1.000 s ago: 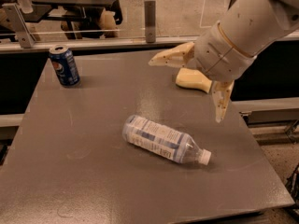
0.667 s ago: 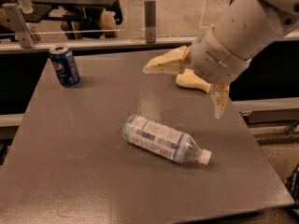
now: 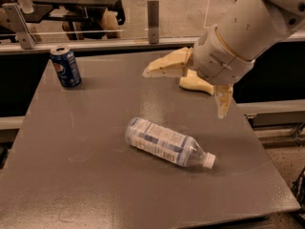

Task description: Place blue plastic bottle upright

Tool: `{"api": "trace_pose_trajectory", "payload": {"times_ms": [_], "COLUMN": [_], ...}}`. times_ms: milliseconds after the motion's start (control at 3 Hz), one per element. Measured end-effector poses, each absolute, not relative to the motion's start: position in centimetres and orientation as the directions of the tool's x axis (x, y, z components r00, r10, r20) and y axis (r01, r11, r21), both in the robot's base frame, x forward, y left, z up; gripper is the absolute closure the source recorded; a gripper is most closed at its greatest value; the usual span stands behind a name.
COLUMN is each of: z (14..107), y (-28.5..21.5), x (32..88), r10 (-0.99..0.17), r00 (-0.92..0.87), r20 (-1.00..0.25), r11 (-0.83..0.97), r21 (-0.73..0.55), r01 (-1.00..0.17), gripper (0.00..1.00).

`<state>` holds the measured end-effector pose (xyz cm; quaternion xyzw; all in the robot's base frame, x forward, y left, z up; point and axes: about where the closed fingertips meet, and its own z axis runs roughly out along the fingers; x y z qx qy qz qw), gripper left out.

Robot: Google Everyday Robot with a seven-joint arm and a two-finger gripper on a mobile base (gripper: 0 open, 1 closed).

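Swinging leftward over the past second, the gripper now hangs above the far-right part of the table, its long finger reaching further left than before and sitting a touch lower. Its two fingers are spread wide, one pointing left and the other pointing down toward the near side, and they hold nothing. The bottle has not budged: it lies on its side near the table's middle, base toward the far left, white cap toward the near right, just nearer than the gripper and apart from it. The can stands upright at the far-left corner, well away (it plays no part here). My reading is that the arm is lining up for a grasp, not yet making one; the task has barely begun, since the bottle is flat and untouched. Next it will likely need to come down over the labelled body and close across its width — a round, light bottle may roll if nudged off-centre.
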<state>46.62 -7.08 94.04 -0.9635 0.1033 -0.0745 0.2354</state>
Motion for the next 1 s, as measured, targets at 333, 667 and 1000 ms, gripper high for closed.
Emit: {"api": "trace_pose_trajectory", "payload": {"times_ms": [333, 667, 1000], "z": [94.2, 94.2, 93.2], "y": [-6.5, -5.6, -4.7], "x": [46.5, 45.7, 44.2], "r10": [-0.194, -0.058, 0.148], "r00": [0.973, 0.985, 0.974], "r20": [0.124, 0.162, 0.170], "r11": [-0.882, -0.922, -0.937], "r21": [-0.457, -0.387, -0.290], "r01": [-0.117, 0.009, 0.193], "gripper": [0.00, 0.00, 0.00]}}
